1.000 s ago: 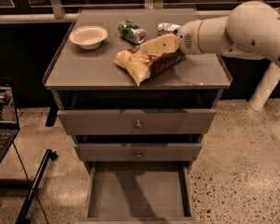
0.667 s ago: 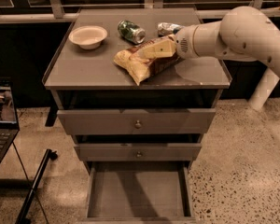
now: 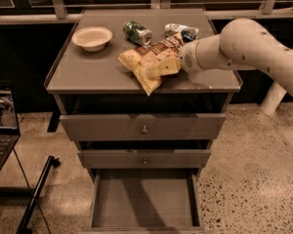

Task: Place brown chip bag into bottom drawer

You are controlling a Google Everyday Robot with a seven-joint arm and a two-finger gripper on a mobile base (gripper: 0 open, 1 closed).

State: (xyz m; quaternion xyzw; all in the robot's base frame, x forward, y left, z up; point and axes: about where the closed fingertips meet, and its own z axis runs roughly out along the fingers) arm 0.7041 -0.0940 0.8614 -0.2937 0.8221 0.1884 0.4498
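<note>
On table [image 3: 88,72] top, right-front part: tool [image 3: 163,67] rests against brown chip bag [image 3: 136,60]; whether clamped or apart, cannot tell. Bag lies flat, mostly left of tool. Green can [image 3: 136,32] behind-left of tool; white bowl [image 3: 92,37] far left. Below tool, well apart: bottom drawer [image 3: 144,199], pulled open.

Gripper [image 3: 162,67] has come down and frontward since a second ago, now on the near half of the brown chip bag [image 3: 136,60], bag tip below it nudged slightly frontward.
</note>
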